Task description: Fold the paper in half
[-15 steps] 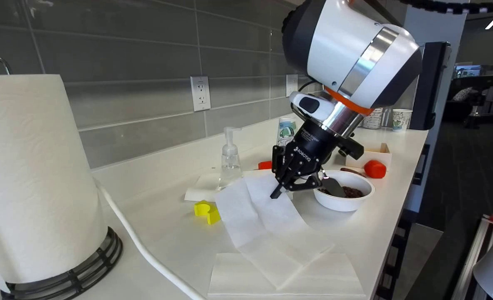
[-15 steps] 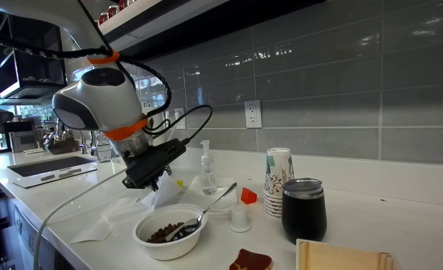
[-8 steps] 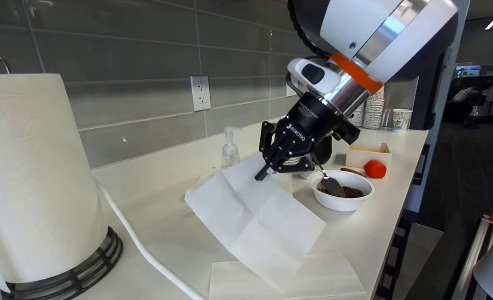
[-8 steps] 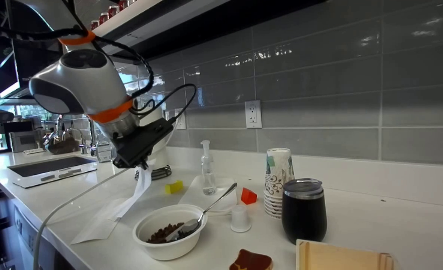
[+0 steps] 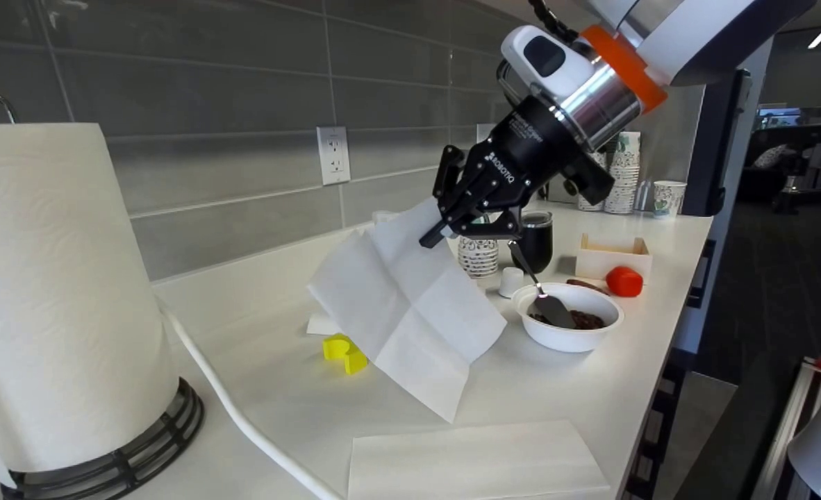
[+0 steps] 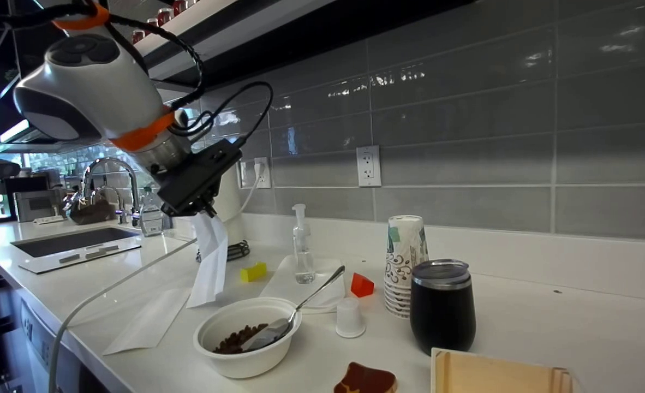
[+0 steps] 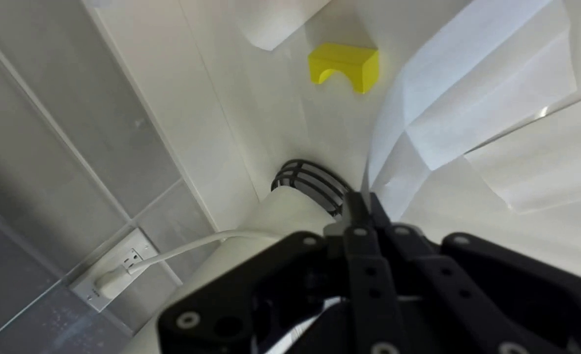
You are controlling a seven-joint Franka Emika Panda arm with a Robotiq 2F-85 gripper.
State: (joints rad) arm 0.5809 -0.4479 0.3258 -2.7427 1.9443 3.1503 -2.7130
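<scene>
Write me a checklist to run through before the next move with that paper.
1. The jaws are shut on the paper: ok, they grip it near its upper end.
2. The paper is clear of the bowl: ok, a gap shows in both exterior views.
3. The paper is off the yellow block: ok, they are apart in the wrist view.
4. The paper's lowest corner is clear of the counter: cannot tell, contact or gap is not distinct.
5. The paper is folded in half: not ok, it hangs spread out, creases showing.
</scene>
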